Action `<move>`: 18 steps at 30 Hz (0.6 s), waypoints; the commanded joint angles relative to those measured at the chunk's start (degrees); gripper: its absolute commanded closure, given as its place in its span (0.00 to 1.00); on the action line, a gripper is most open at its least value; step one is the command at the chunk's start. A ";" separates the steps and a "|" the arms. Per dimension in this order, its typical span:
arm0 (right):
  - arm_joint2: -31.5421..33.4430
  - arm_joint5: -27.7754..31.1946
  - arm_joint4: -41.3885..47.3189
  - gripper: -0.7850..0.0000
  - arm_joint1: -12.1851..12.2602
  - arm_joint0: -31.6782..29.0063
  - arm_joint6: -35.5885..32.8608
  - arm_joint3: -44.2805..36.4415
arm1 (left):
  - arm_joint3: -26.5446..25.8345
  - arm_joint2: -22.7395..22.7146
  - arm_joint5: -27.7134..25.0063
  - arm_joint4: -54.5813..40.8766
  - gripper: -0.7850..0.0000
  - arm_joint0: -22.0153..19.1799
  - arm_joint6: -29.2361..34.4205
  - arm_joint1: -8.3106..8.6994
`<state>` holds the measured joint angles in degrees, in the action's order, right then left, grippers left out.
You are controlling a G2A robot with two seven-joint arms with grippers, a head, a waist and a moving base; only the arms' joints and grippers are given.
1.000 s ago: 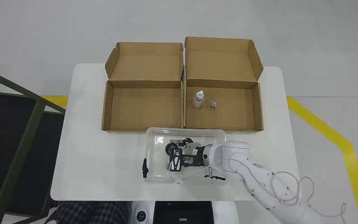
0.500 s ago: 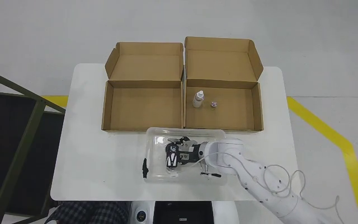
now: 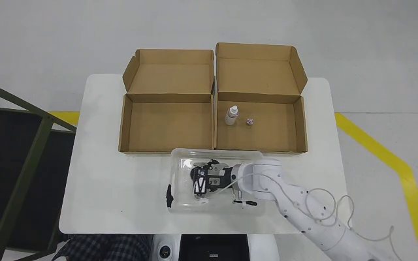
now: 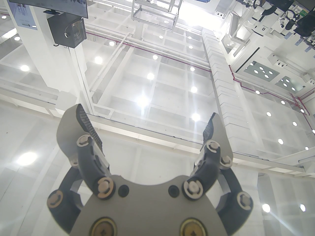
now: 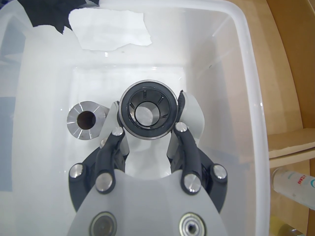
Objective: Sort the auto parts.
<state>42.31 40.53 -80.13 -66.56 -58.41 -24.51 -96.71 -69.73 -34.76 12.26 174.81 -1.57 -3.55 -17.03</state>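
Clear plastic bin (image 3: 215, 151) sits lower centre of the top view, on the white worktop (image 3: 104, 163), just below two open cardboard boxes.

Right claw (image 3: 199, 183) is inside the bin, in its left half. Right wrist view: right claw (image 5: 149, 106) is clamped on a black ring-shaped bearing with a steel sleeve (image 5: 149, 110), one finger on each side of the outer shell, bore facing the camera. Whether the bearing touches the bin floor: can't tell.

Silver slotted metal cylinder with a centre bore (image 5: 85, 120) stands just beside the bearing, on the outer side of one finger, on the bin floor. Can't tell if it touches the finger.

Torn white paper label (image 5: 110, 30) and a piece of black tape (image 5: 56, 6) are stuck on the bin's far end wall.

Left brown cardboard box (image 3: 166, 124), upper left of centre, flap open. Right brown cardboard box (image 3: 281, 124) directly beside it, walls touching. It holds a small white plastic bottle (image 3: 232, 115) near its left wall and a small round grey part (image 3: 249, 120) just right of the bottle, apart from it. The bottle's end also shows in the right wrist view (image 5: 292, 185), beyond the bin wall.

Left claw (image 4: 146, 114) points up at the ceiling, fingers wide apart, nothing between them.
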 commanded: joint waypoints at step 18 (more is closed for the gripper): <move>6.03 2.49 0.01 1.00 1.62 -3.86 0.38 -8.71 | 0.00 0.00 0.00 0.00 0.00 0.00 0.00 0.00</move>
<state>47.83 42.50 -80.47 -65.09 -61.94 -24.36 -104.52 -69.73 -34.76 12.26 174.81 -1.57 -3.55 -17.03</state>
